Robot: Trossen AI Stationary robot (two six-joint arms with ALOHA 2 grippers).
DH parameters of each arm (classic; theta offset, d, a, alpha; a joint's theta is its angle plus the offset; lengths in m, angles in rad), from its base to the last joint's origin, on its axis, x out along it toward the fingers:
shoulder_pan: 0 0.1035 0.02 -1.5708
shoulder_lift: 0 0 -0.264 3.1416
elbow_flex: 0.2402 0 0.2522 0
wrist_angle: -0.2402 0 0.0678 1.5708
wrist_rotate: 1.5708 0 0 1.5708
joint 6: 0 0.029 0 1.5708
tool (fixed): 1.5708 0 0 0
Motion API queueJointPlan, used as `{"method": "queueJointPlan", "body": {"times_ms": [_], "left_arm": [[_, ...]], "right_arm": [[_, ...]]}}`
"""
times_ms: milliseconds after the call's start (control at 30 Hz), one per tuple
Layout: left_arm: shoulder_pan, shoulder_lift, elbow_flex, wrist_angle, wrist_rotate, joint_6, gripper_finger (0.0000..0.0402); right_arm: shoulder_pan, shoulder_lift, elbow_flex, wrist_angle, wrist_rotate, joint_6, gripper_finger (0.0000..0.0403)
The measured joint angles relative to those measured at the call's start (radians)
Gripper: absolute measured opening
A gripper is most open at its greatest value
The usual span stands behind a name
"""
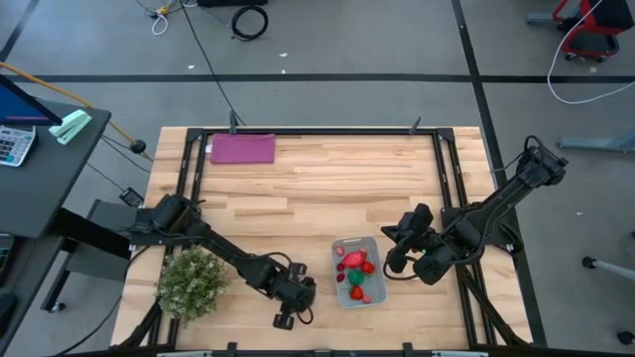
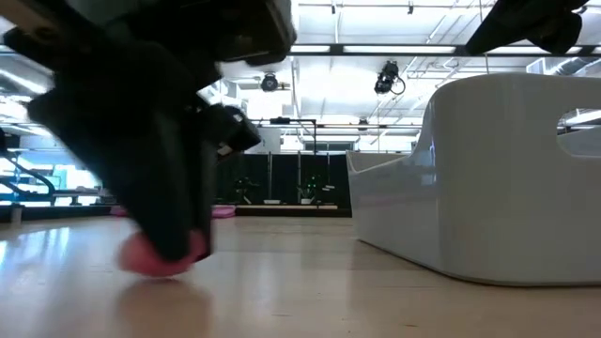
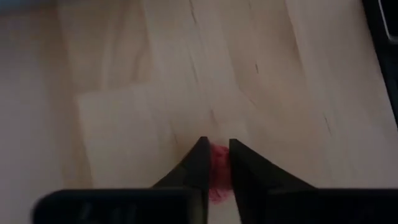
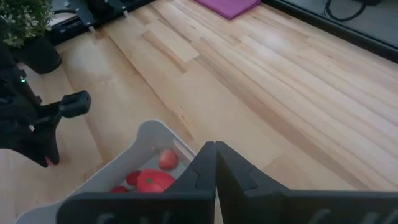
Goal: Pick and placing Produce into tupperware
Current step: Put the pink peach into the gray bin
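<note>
The left gripper point(image 3: 215, 163) is down at the tabletop near the front edge, its 2 fingers point(image 3: 198, 167) drawn in on either side of 1 small pink-red produce piece point(image 3: 218, 171), which sits squeezed between the tips; in the low view the same piece point(image 2: 161, 256) rests on the wood directly under the dark gripper body. Just to that gripper's right, a little apart, stands the light-grey tupperware point(image 1: 358, 272), 1 shallow rounded-corner container; the high view shows red and pink pieces point(image 1: 357, 262) inside it, roughly 8, plus 1 green piece point(image 1: 359, 293) near the middle, though the exact count of the red and pink ones is hard to fix. On the container's far side from the left gripper, the right gripper point(image 4: 215, 153) hovers just beside the rim, fingers pressed fully together with nothing between them; past its tips the container wall point(image 4: 144, 138) and at least 3 red pieces point(image 4: 153, 180) show. Behind and to the left of the left gripper, beside its arm, is 1 bushy pale-green plant point(image 1: 190, 282). Farthest off, near the back edge of the wooden table point(image 1: 327, 188), lies 1 flat purple rectangle point(image 1: 242, 149), well apart from both grippers.
</note>
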Motion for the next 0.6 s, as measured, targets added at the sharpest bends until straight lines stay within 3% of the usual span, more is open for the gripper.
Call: {"method": "queueJointPlan", "body": {"times_ms": [133, 400, 600], "left_arm": [[0.000, 0.000, 0.041, 0.021, -0.104, 0.065, 0.0021], [0.005, 0.000, 0.239, 0.031, -0.437, 0.341, 0.0028], [0.063, 0.000, 0.275, 0.200, -0.476, 0.385, 0.0033]], "right_arm": [[0.000, 0.000, 0.000, 0.000, 0.000, -0.014, 0.0007], [0.000, 0.000, -0.001, 0.000, 0.001, -0.018, 0.0007], [0.000, 0.000, -0.001, 0.000, 0.001, -0.018, 0.0007]]}}
